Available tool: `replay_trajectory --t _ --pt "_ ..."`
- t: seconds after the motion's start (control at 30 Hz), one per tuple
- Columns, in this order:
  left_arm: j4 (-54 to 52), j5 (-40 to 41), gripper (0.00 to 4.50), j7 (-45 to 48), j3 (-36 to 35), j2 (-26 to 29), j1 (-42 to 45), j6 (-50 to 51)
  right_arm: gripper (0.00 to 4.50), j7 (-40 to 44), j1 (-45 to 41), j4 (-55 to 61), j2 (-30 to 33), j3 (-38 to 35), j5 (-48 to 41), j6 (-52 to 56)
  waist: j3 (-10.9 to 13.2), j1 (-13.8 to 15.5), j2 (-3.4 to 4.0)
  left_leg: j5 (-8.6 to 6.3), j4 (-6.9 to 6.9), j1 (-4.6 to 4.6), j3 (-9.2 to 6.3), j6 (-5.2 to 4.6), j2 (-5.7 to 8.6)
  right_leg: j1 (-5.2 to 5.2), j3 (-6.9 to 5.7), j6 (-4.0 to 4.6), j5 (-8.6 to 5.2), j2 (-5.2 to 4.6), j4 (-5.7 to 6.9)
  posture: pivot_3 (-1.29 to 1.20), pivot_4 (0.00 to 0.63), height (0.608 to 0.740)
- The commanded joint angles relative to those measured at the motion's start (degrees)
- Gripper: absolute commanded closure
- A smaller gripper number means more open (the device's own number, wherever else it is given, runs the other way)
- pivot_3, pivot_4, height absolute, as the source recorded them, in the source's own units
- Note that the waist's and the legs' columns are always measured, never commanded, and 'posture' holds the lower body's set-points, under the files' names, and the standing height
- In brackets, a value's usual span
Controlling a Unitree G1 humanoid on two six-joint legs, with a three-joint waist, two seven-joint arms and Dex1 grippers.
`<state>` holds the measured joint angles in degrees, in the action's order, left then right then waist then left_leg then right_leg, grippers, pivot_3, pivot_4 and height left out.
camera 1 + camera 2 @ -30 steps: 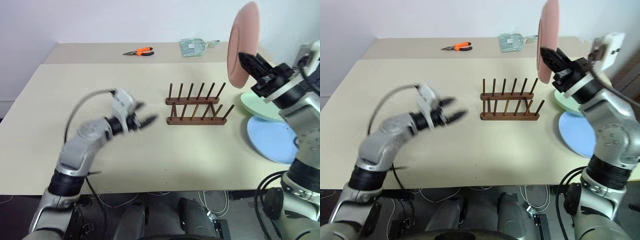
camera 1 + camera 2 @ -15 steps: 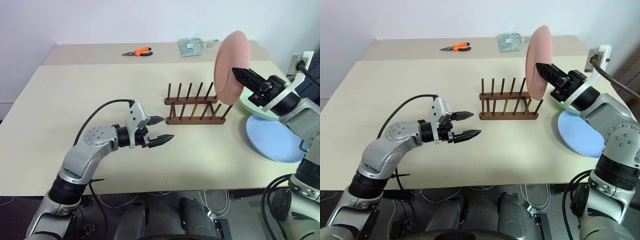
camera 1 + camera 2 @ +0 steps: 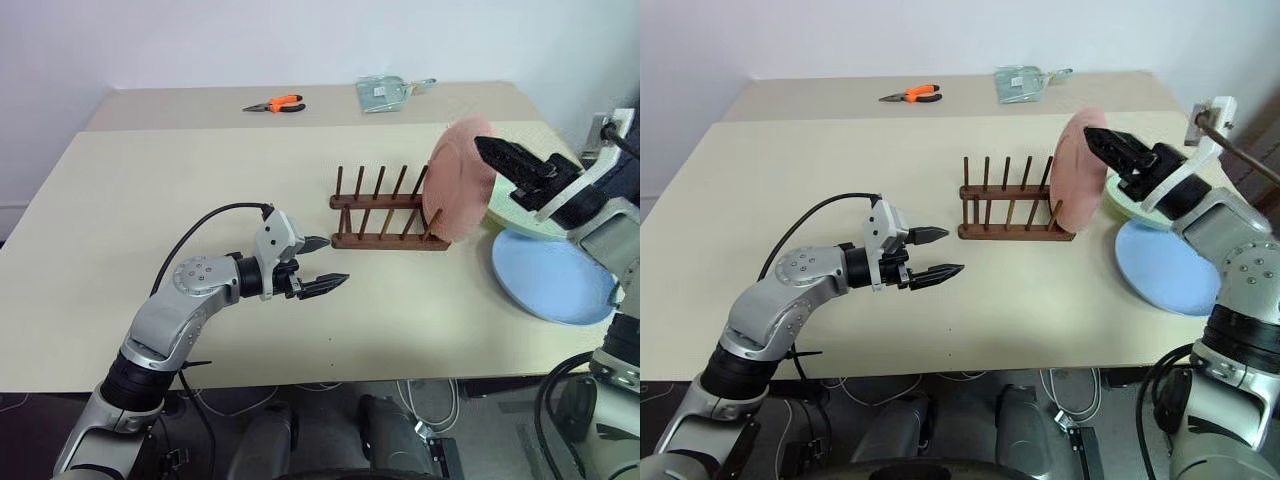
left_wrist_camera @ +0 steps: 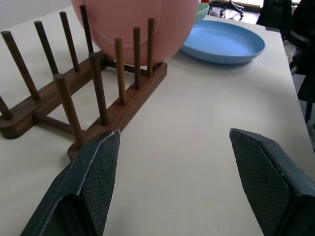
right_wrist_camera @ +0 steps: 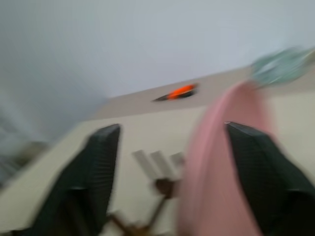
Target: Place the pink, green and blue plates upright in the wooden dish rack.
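Pink plate (image 3: 458, 180): stands on edge at the right end of the wooden dish rack (image 3: 385, 213), between its last pegs, near the right-hand part of the table (image 3: 200, 180). Right gripper (image 3: 1110, 147): fingers spread apart beside the plate's upper rim, not clamped on it; the wrist view is blurred, so I cannot tell whether a finger touches the rim. Draw that hand back gently, away from the rim, so you do not tip the plate out of its slot. Green plate (image 3: 1122, 205): lies flat just behind the right arm, near the table's right edge, partly hidden. Blue plate (image 3: 550, 276): flat in front of it, by the same edge. Either is a fair next pick; take it by the rim and turn it upright before you bring it over a free slot. Left gripper (image 3: 322, 264): fingers apart, empty, hovering over the table close by the rack's left end. Pliers (image 3: 277, 103) and a clear packet (image 3: 385, 92): far edge, no concern.
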<state>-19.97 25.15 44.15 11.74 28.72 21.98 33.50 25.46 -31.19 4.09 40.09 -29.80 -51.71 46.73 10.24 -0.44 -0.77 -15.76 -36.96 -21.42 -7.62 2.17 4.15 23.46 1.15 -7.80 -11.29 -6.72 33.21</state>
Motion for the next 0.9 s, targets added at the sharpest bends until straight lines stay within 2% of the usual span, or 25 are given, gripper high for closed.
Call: replay_trajectory --t 0.03,0.13,0.23,0.3,0.43,0.67,0.77,0.9 --pt "-2.18 -0.44 0.85 -0.13 -0.10 0.15 -0.17 0.03 1.01 2.03 2.16 -0.23 4.99 -3.87 5.86 -7.30 0.00 0.07 -0.01 0.00 0.00 0.00 0.00 -0.01 0.00 -0.01 0.00 -0.09 0.05 0.00 -0.02 0.00 0.150 0.740" --pt "-2.01 -0.60 0.85 0.10 -0.05 0.24 -0.28 -0.02 1.01 6.69 10.82 -0.77 11.90 -0.24 16.75 -14.45 0.00 0.52 -0.01 -0.02 -0.01 -0.01 0.00 -0.03 0.01 -0.03 0.00 -0.14 0.06 -0.01 -0.04 0.00 0.150 0.740" --pt "-1.09 -1.32 0.85 0.71 0.66 0.31 0.04 -0.48 1.01 12.69 21.55 -3.25 19.42 9.06 32.79 -29.21 -0.01 0.55 -0.01 -0.03 -0.01 0.03 0.08 -0.06 0.00 -0.04 0.02 -0.06 -0.02 -0.02 -0.04 0.00 0.150 0.740" --pt "-0.31 -2.02 0.85 1.07 1.42 0.11 0.64 -0.92 1.01 13.34 24.03 -8.35 22.73 15.31 42.75 -40.08 -0.03 -0.11 0.03 -0.03 -0.03 0.07 0.18 -0.05 -0.01 -0.04 0.06 -0.22 -0.17 -0.01 -0.02 0.00 0.150 0.740" --pt "0.51 -2.90 0.85 1.30 1.91 -0.60 1.52 -1.15 1.01 11.95 18.93 -19.28 23.50 22.62 52.46 -51.03 -0.01 -0.78 0.13 -0.03 -0.04 0.13 0.32 -0.05 -0.03 -0.05 0.16 -0.20 -0.17 -0.03 0.00 0.00 0.150 0.740" --pt "-0.59 -3.40 0.85 0.95 1.51 -0.19 0.47 -0.99 1.01 8.70 5.74 -39.11 20.10 32.38 64.20 -59.40 0.04 -0.22 0.11 -0.03 -0.04 0.12 0.30 -0.05 -0.01 -0.05 0.20 0.03 -0.02 -0.03 -0.01 0.00 0.150 0.740" --pt "-0.76 -3.76 0.85 0.65 1.54 -0.17 0.38 -0.93 1.76 7.84 3.27 -44.31 19.46 34.41 66.65 -62.49 0.04 -0.06 0.12 -0.03 -0.06 0.07 0.25 -0.05 0.02 -0.06 0.21 0.03 -0.02 -0.04 -0.04 0.00 0.150 0.740" --pt "-1.33 -3.85 0.85 0.09 0.99 0.13 -0.26 -0.83 3.72 7.11 2.59 -43.31 19.70 32.97 65.58 -63.96 0.04 -0.35 0.14 -0.03 -0.03 0.09 0.23 -0.05 0.03 -0.06 0.21 0.02 -0.02 -0.05 -0.03 0.00 0.150 0.740"
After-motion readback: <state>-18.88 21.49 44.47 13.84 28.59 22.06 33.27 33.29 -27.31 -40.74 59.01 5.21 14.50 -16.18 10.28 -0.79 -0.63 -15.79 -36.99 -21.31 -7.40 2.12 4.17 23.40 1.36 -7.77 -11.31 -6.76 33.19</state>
